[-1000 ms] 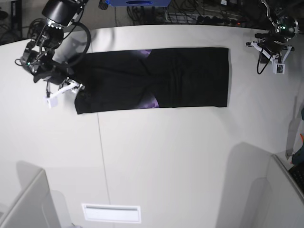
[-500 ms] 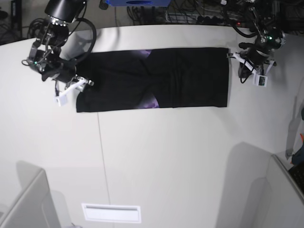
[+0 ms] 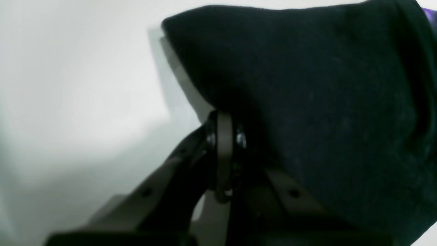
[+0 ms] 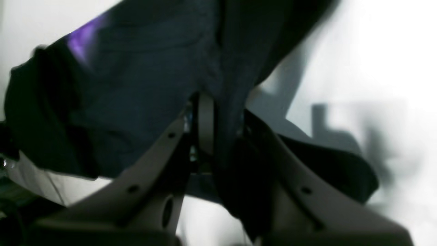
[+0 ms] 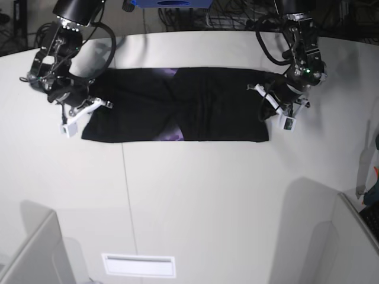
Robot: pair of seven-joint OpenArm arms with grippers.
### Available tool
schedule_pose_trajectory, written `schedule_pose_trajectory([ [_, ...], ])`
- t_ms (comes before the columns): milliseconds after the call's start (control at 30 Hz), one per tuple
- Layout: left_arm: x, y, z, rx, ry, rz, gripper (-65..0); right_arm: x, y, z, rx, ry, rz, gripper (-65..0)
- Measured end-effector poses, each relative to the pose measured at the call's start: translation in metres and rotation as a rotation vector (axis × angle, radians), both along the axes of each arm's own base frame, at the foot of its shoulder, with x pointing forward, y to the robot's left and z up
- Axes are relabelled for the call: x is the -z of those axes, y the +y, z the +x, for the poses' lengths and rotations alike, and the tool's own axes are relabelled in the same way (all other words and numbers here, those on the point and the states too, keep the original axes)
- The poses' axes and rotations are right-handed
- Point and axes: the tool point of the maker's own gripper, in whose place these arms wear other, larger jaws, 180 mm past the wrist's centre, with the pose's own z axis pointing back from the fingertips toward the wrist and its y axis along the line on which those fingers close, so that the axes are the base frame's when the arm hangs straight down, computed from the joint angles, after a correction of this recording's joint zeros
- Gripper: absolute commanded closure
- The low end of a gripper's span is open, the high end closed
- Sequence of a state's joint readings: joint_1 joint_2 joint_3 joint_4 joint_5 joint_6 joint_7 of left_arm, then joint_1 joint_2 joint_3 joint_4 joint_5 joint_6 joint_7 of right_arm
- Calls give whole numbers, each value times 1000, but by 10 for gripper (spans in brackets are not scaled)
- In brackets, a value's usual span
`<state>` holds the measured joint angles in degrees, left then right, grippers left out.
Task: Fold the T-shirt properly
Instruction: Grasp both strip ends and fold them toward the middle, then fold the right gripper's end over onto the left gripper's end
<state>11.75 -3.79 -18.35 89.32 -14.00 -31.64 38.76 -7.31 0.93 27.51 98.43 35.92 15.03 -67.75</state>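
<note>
T-shirt (image 5: 177, 105): soft, limp; best gripped at end edges.
Left hand (image 5: 269, 102): shut empty, pushing against cloth edge.
Right hand (image 5: 89, 106): pinched on cloth.

The base view looks steeply down from high above the near edge of the white tabletop (image 5: 195, 195), wide enough to take in both arms and the whole T-shirt (image 5: 201, 106), with a cluttered background strip along the top. The left wrist view sits just behind the left gripper (image 3: 223, 136), facing along its jaws, pressed very close to black cloth and pale tabletop. The right wrist view rides likewise behind the right gripper (image 4: 205, 123), equally close and blurred, perhaps tilted slightly. Each wrist view shares one end of the T-shirt with the base view.
</note>
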Motion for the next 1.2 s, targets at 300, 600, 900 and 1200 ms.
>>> schedule_pose_trajectory([
  [300, -2, -22, 9, -2, -3, -27, 0, -54, 47, 10, -182, -130, -38, 0],
  [600, -2, -25, 9, 15, 38, -14, 0, -60, 131, -5, -298, -111, 108, 0],
  [900, -4, -25, -5, 29, 54, 10, 0, -70, 177, 3, -276, -138, 198, 0],
  [1200, -4, -25, -10, 28, 52, 9, 0, -70, 201, -4, -318, -127, 225, 0],
])
